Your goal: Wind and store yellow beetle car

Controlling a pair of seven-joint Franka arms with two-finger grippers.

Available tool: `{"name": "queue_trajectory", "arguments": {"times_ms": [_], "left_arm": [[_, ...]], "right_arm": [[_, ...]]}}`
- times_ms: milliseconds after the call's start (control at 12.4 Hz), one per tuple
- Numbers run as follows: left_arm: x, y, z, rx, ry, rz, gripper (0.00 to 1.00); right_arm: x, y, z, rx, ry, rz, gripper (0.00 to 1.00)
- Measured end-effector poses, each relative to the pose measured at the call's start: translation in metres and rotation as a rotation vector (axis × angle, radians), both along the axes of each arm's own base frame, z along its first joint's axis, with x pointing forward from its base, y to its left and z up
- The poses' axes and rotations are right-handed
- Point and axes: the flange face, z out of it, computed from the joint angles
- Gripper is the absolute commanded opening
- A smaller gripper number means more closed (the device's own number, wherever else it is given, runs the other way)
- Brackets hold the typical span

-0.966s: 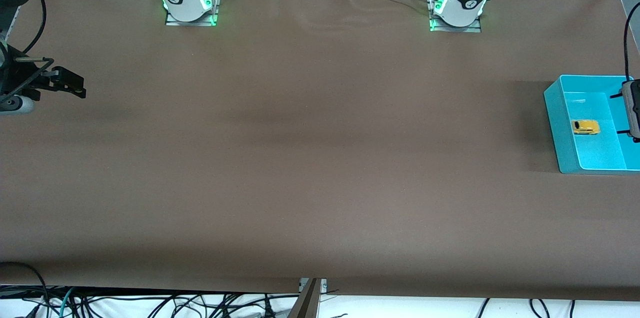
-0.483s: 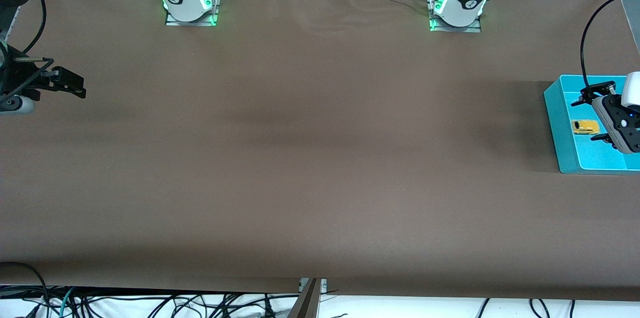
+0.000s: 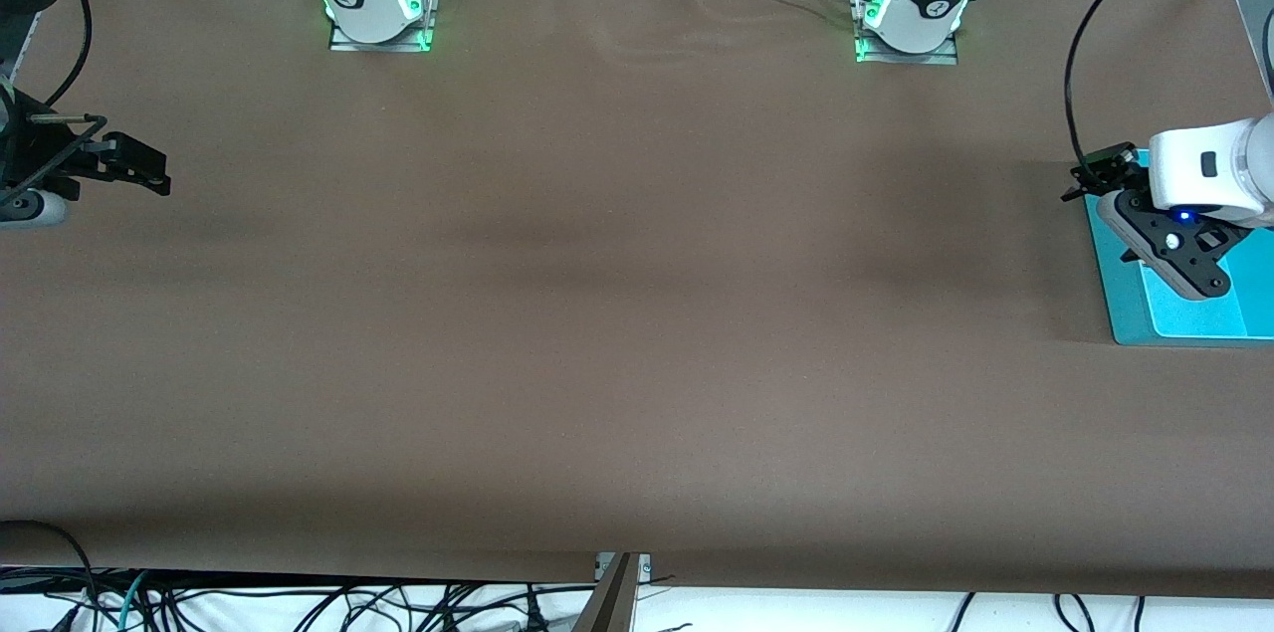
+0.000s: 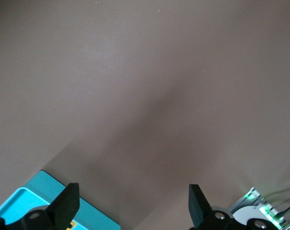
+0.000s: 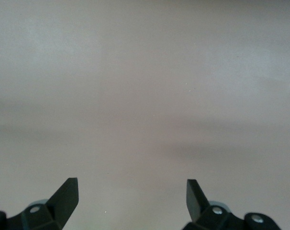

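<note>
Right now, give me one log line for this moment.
left hand: open, over teal bin | yellow beetle car: mostly hidden, in bin | right hand: open, waiting at table's end

Both arms are glossy white with rounded shells, each rising from a grey metal plate bolted to the brown worktop (image 3: 617,294), and each base glows green along its lower rim. A black band circles each base joint, and a small red cap sits just above it. Black cables trail from both bases, and one long black cable loops to the left arm's wrist. That wrist is a white cylinder with a dark slot; under it the left end effector (image 3: 1174,259) has a grey-and-black body with a blue light and a white dot. The right end effector (image 3: 129,164) is matt black. In both wrist views the fingers (image 4: 68,201) (image 5: 68,194) are black wedge-shaped blades with round screws at their roots.
</note>
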Motion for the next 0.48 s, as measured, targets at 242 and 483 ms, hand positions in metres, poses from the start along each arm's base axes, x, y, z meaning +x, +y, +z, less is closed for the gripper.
{"name": "queue_trajectory", "arguments": {"times_ms": [242,483], "left_arm": [[-0.003,0.008,0.006,0.004,0.002,0.150,1.00],[-0.009,-0.008,0.019,0.037,-0.010,0.252,1.00]], "right_arm": [[0.000,0.000,0.000,0.000,0.000,0.000,1.00],[0.000,0.000,0.000,0.000,-0.001,0.000,1.00]]}}
